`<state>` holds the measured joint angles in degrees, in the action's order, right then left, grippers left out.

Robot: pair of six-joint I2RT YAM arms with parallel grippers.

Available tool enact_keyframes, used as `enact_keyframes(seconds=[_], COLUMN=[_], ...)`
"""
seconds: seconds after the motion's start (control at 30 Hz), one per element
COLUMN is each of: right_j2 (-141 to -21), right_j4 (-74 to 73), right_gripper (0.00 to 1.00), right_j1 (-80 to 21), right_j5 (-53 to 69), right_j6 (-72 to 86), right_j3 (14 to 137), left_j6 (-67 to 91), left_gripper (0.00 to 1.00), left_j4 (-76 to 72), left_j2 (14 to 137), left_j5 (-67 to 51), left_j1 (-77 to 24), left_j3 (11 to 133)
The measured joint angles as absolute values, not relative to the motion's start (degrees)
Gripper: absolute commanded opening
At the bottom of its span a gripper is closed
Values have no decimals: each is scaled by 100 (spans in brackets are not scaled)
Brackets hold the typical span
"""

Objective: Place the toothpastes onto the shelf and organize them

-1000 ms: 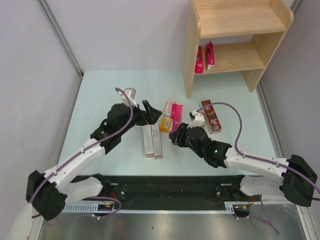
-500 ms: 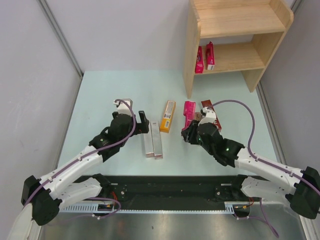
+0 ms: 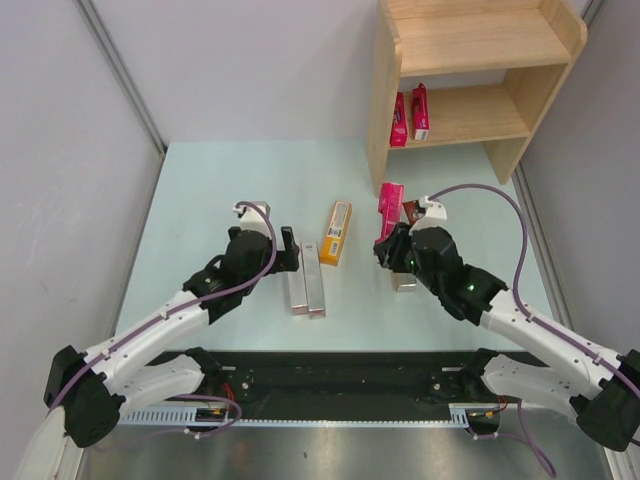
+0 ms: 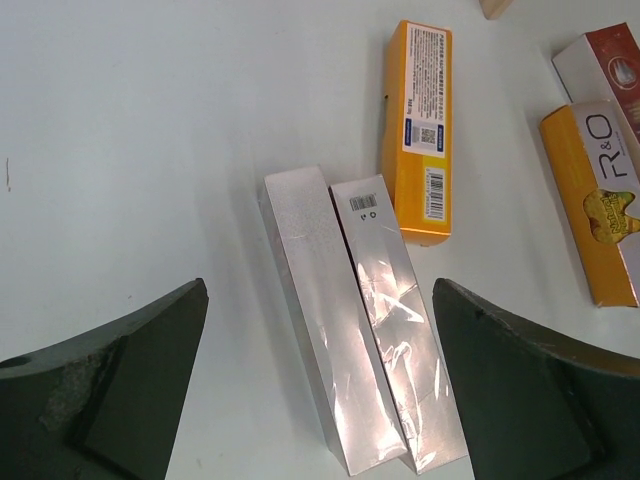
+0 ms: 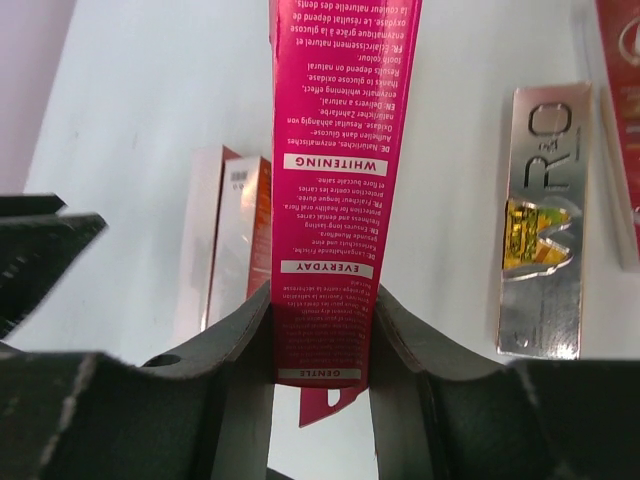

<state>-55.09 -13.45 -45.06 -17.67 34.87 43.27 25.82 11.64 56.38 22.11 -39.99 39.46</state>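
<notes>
Top external view: the shelf [image 3: 383, 100] stands at the far right of the pale table [image 3: 200, 200]. A pair of magenta cartons [image 3: 420, 110] stands upright on its lower board, close to the left side panel. The right gripper [image 3: 387, 240] grips the held magenta carton [image 3: 389, 203] by its lower end. That carton points up and away, off the table and in front of the shelf's left panel. The dark red carton [image 3: 411, 210] lies just beside it, mostly hidden by the wrist. The left gripper [image 3: 290, 252] hangs over the far ends of the two silver cartons [image 3: 305, 285], which lie touching side by side. The orange carton [image 3: 336, 232] lies flat just to their right

Left wrist view: the left gripper [image 4: 318, 300] is spread wide and holds nothing, with its dark fingers [image 4: 110, 390] at either lower corner. The silver cartons [image 4: 330, 340] lie between them on the table. The orange carton [image 4: 418, 130] touches the far end of the right-hand one. The gold-tan carton [image 4: 600, 200] and the dark red carton [image 4: 610, 60] lie at the right edge

Right wrist view: the right gripper [image 5: 322, 330] is clamped on the held magenta carton [image 5: 325, 180], with a finger [image 5: 240, 340] pressed on each long side near its end. Below on the table, the silver cartons [image 5: 215, 240] lie to the left and the gold-tan carton [image 5: 545, 220] to the right. The dark red carton [image 5: 620, 100] is cut off by the frame
</notes>
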Motion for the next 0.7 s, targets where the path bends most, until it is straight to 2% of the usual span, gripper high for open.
enact_keyframes(seconds=[0.37,0.7], right_j2=[-5846,-6930], right_j4=[-1730,-2088], right_gripper=[23,23], right_j1=[-3341,-1894], right_j5=[-1234,-462], right_j6=[2965,2709], right_j3=[5612,7111], left_j6=[2580,2523], left_gripper=[100,100], left_j4=[1068,871], left_j2=[5754,5981], left_j5=[2078,1879], left_j1=[-4023,-4062], left_j3=[3830,3822])
